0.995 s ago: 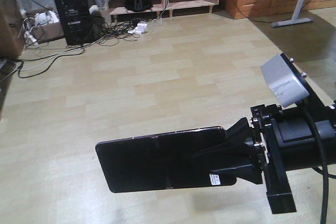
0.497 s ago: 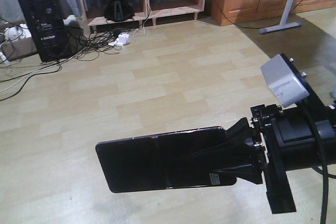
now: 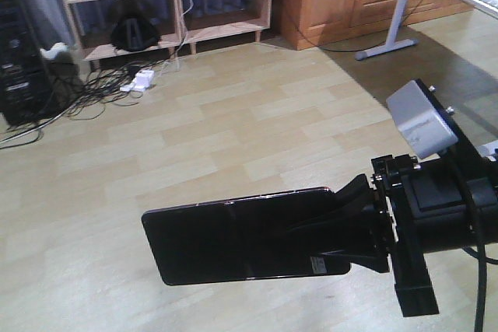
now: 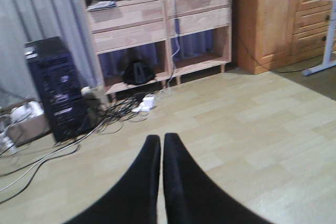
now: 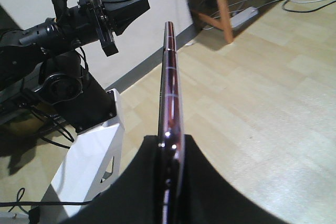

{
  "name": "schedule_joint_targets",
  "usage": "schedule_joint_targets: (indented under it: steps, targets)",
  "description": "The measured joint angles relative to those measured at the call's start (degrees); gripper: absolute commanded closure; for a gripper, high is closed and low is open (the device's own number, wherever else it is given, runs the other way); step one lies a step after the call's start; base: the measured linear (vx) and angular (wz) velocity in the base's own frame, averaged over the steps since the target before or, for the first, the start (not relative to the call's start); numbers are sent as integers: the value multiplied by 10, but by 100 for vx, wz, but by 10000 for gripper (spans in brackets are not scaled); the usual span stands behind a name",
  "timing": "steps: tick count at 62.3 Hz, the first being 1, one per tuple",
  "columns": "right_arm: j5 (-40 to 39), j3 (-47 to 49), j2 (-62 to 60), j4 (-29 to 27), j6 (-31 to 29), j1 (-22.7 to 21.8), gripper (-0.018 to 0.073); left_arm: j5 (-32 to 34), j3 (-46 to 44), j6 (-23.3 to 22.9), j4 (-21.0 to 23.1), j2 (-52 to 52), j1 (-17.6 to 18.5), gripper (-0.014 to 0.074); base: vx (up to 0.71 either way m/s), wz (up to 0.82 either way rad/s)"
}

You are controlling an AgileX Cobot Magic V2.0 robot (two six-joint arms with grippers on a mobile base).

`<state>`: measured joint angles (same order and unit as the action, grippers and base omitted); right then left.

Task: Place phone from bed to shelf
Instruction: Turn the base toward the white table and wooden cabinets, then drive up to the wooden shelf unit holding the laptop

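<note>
The right gripper (image 3: 348, 227) is pinching one short end of the wide flat glossy black phone (image 3: 233, 240) with a pinkish metal edge. The slab is hanging level in the air above the pale wood-pattern floor (image 3: 233, 114), well apart from the light natural-wood shelf (image 4: 131, 11) standing by the far wall. The left gripper (image 4: 161, 140) is holding its black fingers pressed together.

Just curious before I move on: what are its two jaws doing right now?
Left gripper: jaws closed, nothing between them.
Right gripper: jaws closed on the phone.
</note>
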<state>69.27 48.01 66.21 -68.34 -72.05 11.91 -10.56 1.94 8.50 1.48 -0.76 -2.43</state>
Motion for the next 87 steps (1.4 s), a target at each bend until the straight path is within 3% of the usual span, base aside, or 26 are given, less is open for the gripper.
schedule_joint_targets:
  steps: [50, 87]
  targets:
    - [0, 0, 0, 0, 0, 0, 561, 0, 0, 0, 0, 0, 0, 595, 39, -31]
    - [0, 0, 0, 0, 0, 0, 561, 0, 0, 0, 0, 0, 0, 595, 42, -7]
